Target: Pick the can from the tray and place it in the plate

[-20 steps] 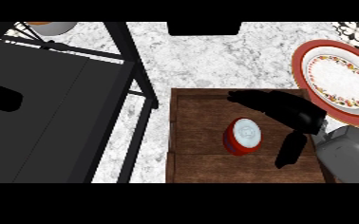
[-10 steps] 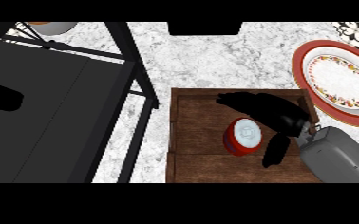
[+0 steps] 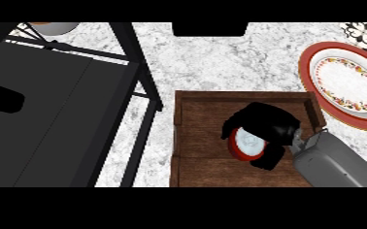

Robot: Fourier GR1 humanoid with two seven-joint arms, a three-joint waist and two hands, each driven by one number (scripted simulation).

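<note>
A red can (image 3: 246,145) with a pale top stands in the brown wooden tray (image 3: 204,126) at the lower middle. My right hand (image 3: 265,121) comes in from the lower right and wraps the can, fingers curled over its far side and thumb below it. Much of the can's red wall is hidden by the hand. The red-rimmed plate (image 3: 337,80) with a white patterned centre lies on the marble counter just right of the tray. My left hand shows in no view.
A black stove surface (image 3: 57,121) with a black metal rack (image 3: 140,77) fills the left side. A dark block (image 3: 210,28) sits at the counter's far edge, and a bowl (image 3: 54,26) shows at the top left.
My right hand has moved left across the tray and curled round the can, which was standing uncovered beside it a second ago. The can stays in the same spot.
</note>
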